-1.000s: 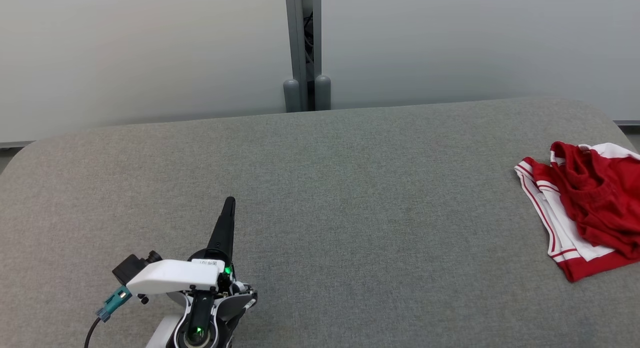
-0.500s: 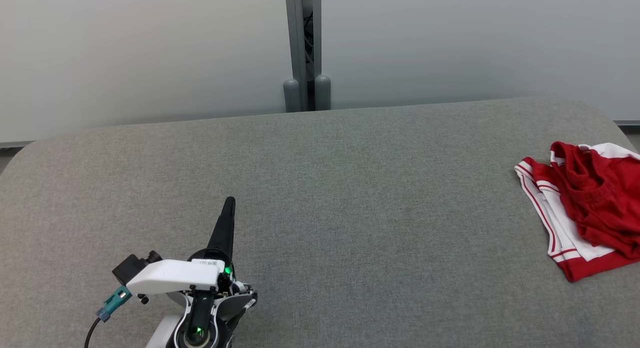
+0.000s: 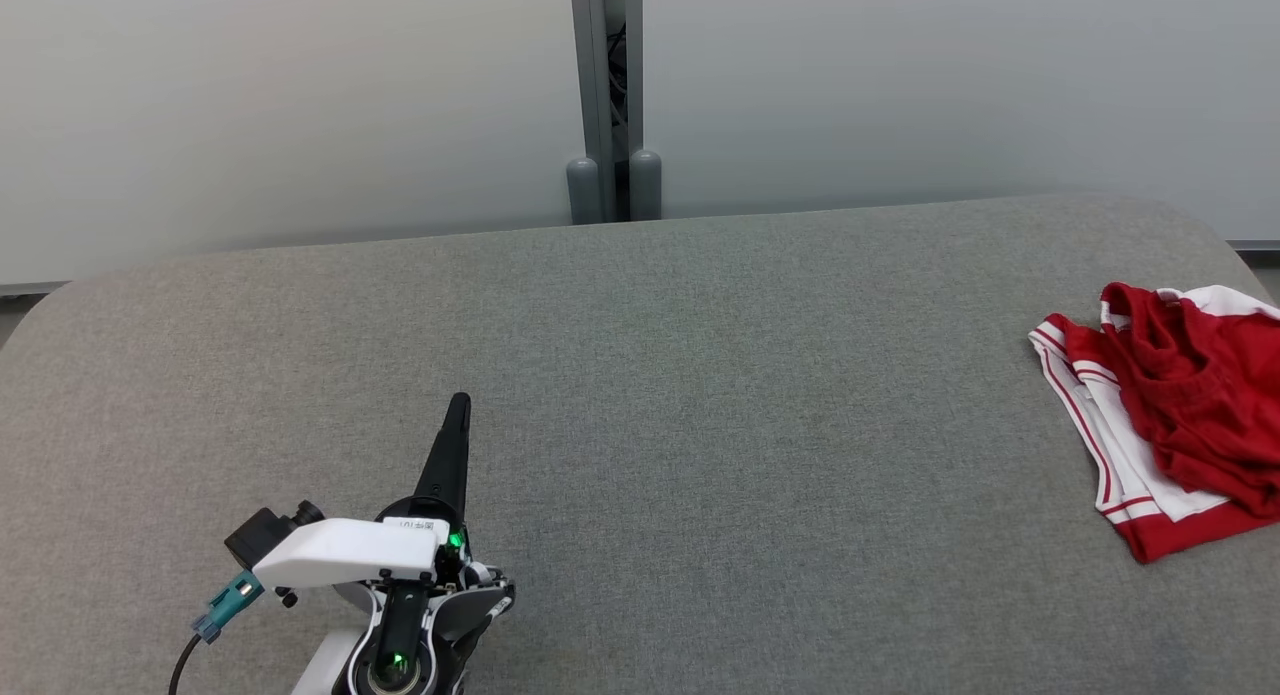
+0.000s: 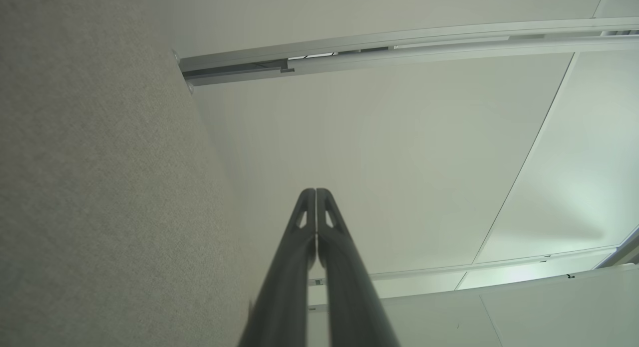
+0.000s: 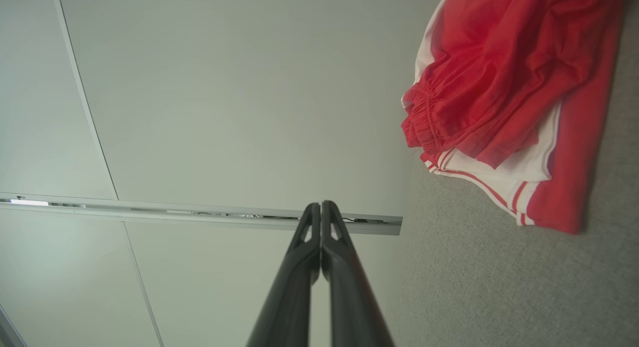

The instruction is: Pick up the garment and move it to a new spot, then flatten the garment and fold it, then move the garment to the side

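The garment (image 3: 1170,415) lies bunched at the table's (image 3: 640,375) right edge; left gripper (image 3: 458,405) and right gripper (image 5: 320,205) (both clenched, empty) rest clear of it.

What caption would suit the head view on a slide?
A crumpled red-and-white garment lies far right on the grey table; the shut left gripper sits lower left.

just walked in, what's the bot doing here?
Not much yet. A red and white garment lies crumpled at the right end of the grey table, untouched. The left gripper sits over bare table at the lower left, far from it. The right gripper is nearer, with the garment off to one side. Both have their fingers shut and hold nothing. The pickup has not begun.
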`<state>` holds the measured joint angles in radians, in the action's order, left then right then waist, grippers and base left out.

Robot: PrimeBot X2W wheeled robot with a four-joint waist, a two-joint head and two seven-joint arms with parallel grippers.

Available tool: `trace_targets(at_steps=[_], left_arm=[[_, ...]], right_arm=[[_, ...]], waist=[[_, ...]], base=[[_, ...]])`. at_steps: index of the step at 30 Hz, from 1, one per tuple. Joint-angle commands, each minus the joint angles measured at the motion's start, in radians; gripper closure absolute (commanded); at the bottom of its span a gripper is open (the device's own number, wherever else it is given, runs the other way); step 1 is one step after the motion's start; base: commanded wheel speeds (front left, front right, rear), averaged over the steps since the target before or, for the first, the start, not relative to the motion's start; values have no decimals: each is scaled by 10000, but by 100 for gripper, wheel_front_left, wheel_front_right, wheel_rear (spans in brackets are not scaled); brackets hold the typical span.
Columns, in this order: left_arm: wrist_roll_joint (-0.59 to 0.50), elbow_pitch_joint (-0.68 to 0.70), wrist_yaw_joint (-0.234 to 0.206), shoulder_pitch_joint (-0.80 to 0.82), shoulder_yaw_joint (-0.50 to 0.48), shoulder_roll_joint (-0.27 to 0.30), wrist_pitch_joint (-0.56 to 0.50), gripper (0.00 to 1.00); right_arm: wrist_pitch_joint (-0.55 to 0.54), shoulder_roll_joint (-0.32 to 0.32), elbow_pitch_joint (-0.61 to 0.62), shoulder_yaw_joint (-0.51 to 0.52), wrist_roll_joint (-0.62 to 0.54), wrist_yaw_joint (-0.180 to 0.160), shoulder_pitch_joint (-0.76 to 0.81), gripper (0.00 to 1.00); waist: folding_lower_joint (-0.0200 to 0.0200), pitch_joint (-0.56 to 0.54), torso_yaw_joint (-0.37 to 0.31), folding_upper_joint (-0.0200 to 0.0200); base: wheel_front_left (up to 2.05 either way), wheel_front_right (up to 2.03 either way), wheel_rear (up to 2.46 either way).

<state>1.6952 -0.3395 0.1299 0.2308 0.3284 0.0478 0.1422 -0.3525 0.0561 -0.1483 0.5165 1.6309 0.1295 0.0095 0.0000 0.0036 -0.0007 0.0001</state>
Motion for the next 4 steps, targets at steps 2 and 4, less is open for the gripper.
trace_targets(at_steps=[2,4], left_arm=[[38,-19,30,76,-8,44,-14,100],[38,-19,30,76,-8,44,-14,100]], right_arm=[[-64,2,6,71,-20,22,5,100],[-68,1,6,73,-23,22,3,100]], waist=[[0,0,0,-1],[0,0,0,-1]], base=[[0,0,0],[0,0,0]])
